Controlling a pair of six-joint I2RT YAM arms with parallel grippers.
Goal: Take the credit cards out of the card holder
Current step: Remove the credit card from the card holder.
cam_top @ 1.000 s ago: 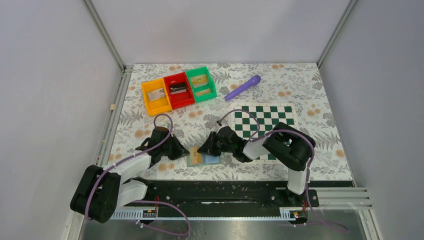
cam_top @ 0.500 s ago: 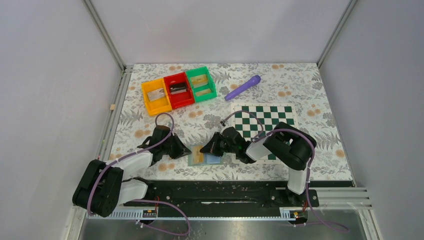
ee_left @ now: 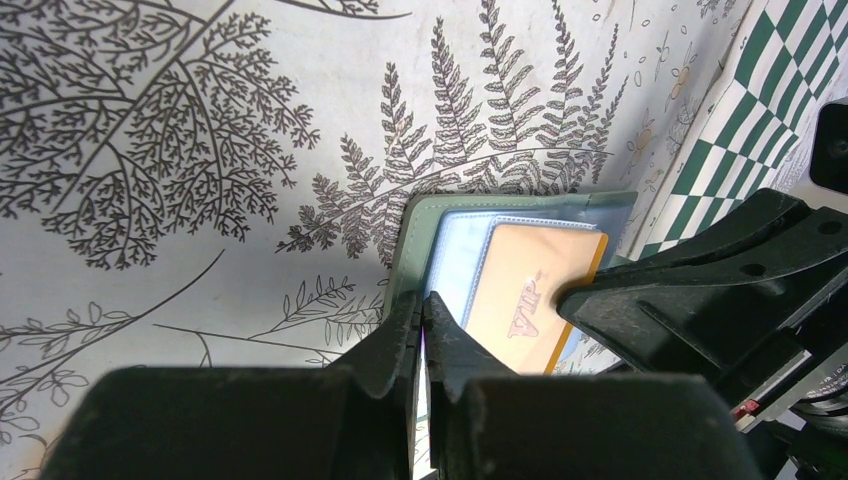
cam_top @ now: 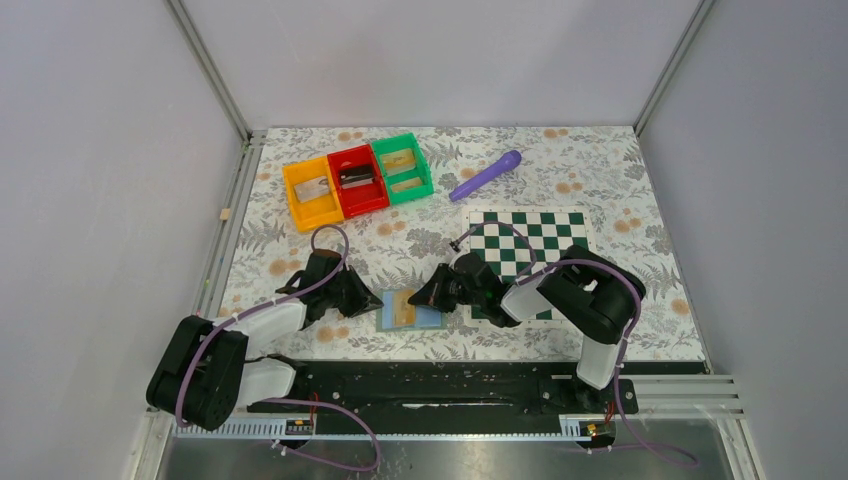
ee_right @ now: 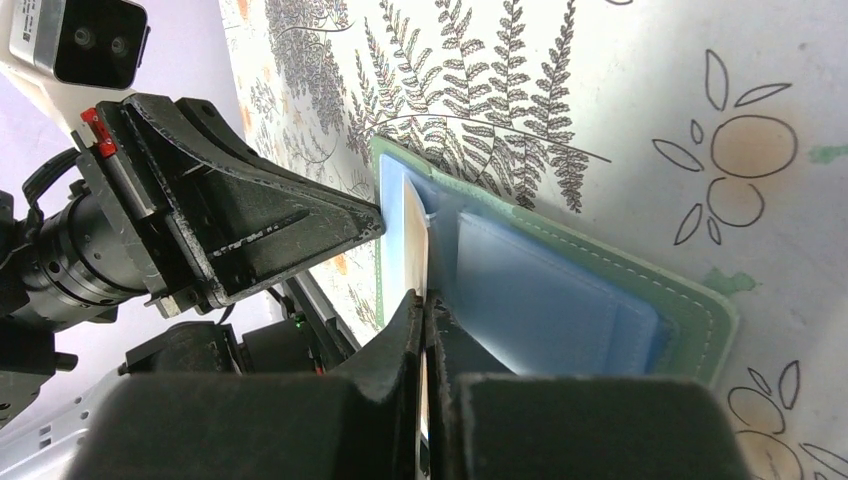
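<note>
The card holder (cam_top: 430, 319) lies open on the floral table between my two grippers, with light-blue panels and a green edge (ee_left: 412, 240). A tan credit card (ee_left: 535, 295) marked "VIP" sticks partly out of its left panel, towards the right. My left gripper (ee_left: 422, 312) is shut on the holder's left edge; in the top view it is at the holder's left side (cam_top: 372, 304). My right gripper (ee_right: 424, 305) is shut on the card, which shows edge-on (ee_right: 414, 235) beside the blue panel (ee_right: 545, 295). In the top view it is over the holder's right part (cam_top: 420, 297).
The green-and-white chessboard (cam_top: 540, 232) lies right of the holder, under my right arm. Orange (cam_top: 312, 193), red (cam_top: 356, 180) and green (cam_top: 402, 168) bins stand at the back left. A purple cylinder (cam_top: 486, 175) lies at the back centre.
My right gripper has drawn back to the right with the card, which has slid further out over the holder. My left gripper has stayed at the holder's left edge.
</note>
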